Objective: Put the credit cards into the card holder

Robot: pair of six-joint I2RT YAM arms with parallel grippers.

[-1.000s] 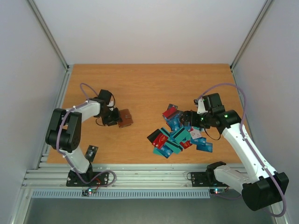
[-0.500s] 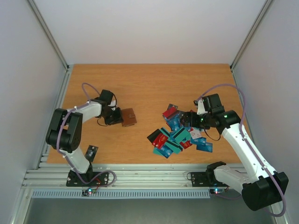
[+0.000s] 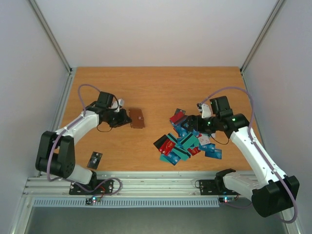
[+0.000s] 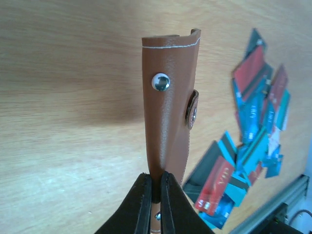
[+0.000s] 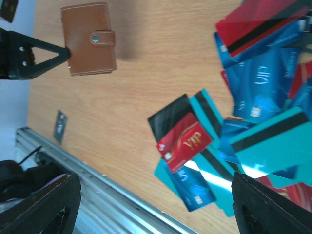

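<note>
The brown card holder (image 3: pixel 138 118) hangs edge-up off the table, left of centre. My left gripper (image 3: pixel 126 118) is shut on its near edge. In the left wrist view the black fingers (image 4: pixel 141 204) pinch the holder (image 4: pixel 168 112), with its snap stud facing the camera. The credit cards (image 3: pixel 187 141) lie in a loose overlapping pile of teal, blue, red and black at right centre. My right gripper (image 3: pixel 189 122) hovers open over the pile's upper left. In the right wrist view its gripper (image 5: pixel 155 185) holds nothing, above a red VIP card (image 5: pixel 185 141), and the holder (image 5: pixel 90 39) shows at the top left.
A small black card-like piece (image 3: pixel 94 159) lies alone near the front left edge. A metal rail (image 3: pixel 146 183) runs along the table's near edge, and frame posts and white walls close in the sides. Bare wood lies between the holder and the pile.
My left gripper has shut on the card holder and carried it right and slightly back, the arm stretching out. My right gripper has drifted a little left over the pile.
</note>
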